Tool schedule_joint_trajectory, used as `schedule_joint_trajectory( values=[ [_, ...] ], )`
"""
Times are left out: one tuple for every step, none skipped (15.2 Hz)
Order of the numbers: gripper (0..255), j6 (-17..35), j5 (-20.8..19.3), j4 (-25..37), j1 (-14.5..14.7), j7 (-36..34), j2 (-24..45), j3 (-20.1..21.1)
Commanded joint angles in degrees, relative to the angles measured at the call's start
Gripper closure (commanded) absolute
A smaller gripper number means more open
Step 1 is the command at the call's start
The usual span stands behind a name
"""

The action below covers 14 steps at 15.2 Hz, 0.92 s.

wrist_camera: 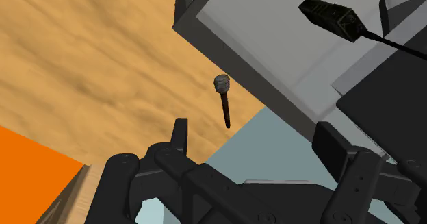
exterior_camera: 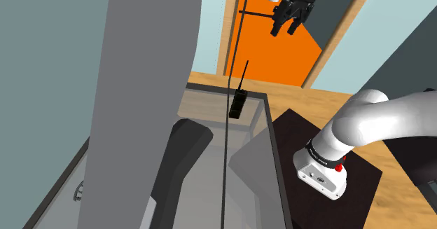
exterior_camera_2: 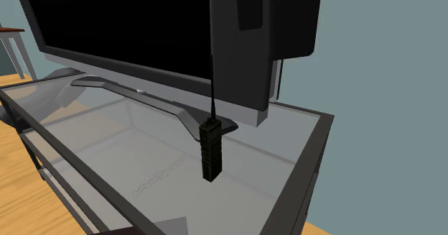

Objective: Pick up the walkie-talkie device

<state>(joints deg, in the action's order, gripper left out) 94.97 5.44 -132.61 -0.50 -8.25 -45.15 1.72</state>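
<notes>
The walkie-talkie [exterior_camera: 238,104] is a small black handset with a long thin antenna. It stands upright on the glass table top [exterior_camera: 260,133], near the far edge in the shoulder view. In the second exterior view the walkie-talkie [exterior_camera_2: 210,151] stands just in front of the television's foot. My gripper [exterior_camera: 286,30] hangs high above the table, up and to the shoulder view's right of the handset, well apart from it. Its fingers are open with nothing between them. From the wrist, the walkie-talkie [wrist_camera: 332,17] lies far ahead of the open gripper [wrist_camera: 256,144], off towards one finger's side.
A large flat television [exterior_camera_2: 129,32] on a grey foot [exterior_camera_2: 143,97] takes up much of the glass table [exterior_camera_2: 301,162]. A small dark microphone-like object [wrist_camera: 223,99] lies on the wooden floor [wrist_camera: 89,72]. An orange panel [exterior_camera: 269,52] stands behind the gripper.
</notes>
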Motion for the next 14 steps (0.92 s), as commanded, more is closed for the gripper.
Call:
schedule_joint_trajectory(
  values=[
    [0,0.0,0.0,0.0,0.0,0.0,0.0,0.0],
    [0,1.86,0.35,-2.31,0.26,-1.42,-1.78,1.55],
    [0,3.72,0.75,-4.54,0.55,-2.85,-3.46,3.15],
    [0,5.57,1.17,-6.67,0.87,-4.31,-5.04,4.81],
    [0,7.42,1.62,-8.71,1.24,-5.8,-6.51,6.52],
    [0,9.28,2.1,-10.65,1.64,-7.32,-7.87,8.29],
    [0,11.14,2.6,-12.49,2.06,-8.87,-9.09,10.14],
    [0,13.02,3.13,-14.24,2.5,-10.46,-10.19,12.07],
    [0,14.91,3.67,-15.88,2.96,-12.1,-11.13,14.06],
    [0,16.82,4.24,-17.41,3.4,-13.76,-11.93,16.16],
    [0,18.75,4.79,-18.82,3.86,-15.5,-12.56,18.32],
    [0,20.71,5.35,-20.11,4.27,-17.27,-13.02,20.58],
    [0,22.69,5.9,-21.28,4.65,-19.09,-13.31,22.93],
    [0,24.69,6.44,-22.32,4.95,-20.96,-13.42,25.37]
  ],
)
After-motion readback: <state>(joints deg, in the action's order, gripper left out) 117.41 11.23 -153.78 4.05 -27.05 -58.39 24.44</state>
